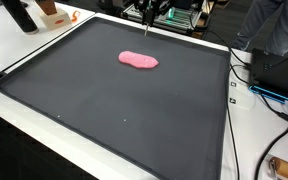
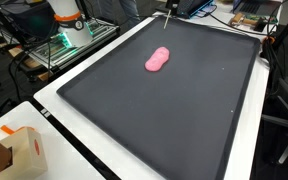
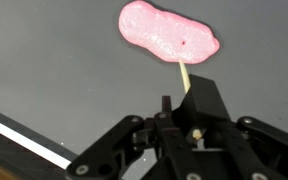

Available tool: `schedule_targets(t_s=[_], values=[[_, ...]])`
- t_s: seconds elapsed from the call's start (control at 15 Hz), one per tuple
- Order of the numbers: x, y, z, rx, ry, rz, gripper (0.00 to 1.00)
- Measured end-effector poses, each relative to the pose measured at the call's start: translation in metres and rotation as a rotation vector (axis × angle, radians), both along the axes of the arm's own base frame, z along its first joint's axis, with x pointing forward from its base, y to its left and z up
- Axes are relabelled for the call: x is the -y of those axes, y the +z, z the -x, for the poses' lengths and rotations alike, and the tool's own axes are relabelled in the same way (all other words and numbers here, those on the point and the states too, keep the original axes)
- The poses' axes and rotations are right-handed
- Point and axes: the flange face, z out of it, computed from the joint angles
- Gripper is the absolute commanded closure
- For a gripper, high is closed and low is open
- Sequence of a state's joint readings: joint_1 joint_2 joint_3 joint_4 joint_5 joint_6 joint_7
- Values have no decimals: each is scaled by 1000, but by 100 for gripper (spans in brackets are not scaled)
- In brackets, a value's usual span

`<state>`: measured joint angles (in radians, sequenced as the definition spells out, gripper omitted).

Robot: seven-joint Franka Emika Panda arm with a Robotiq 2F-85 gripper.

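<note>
Black mat [image 1: 104, 110] on white bench [image 1: 14, 50] | end effector [image 3: 189, 128] clamped on wooden stick [image 3: 184, 75], apparently as a probe | pink blob [image 3: 169, 32] just ahead of the tip, contact unclear

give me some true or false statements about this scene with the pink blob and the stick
1. One pink blob lies on the dark mat. True.
2. The gripper is empty. False: it is shut on a thin stick.
3. The mat lies on a white table. True.
4. The small box stands on the mat. False: it stands off the mat, on the table.
</note>
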<state>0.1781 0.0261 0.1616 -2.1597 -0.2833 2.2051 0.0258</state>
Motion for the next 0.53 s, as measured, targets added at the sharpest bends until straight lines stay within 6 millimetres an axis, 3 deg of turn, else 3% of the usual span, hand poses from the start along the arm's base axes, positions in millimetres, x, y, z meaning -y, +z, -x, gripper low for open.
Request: schedule_targets(t_s=[0.53], values=[[52,-47,-12,-20,22,-184,94]])
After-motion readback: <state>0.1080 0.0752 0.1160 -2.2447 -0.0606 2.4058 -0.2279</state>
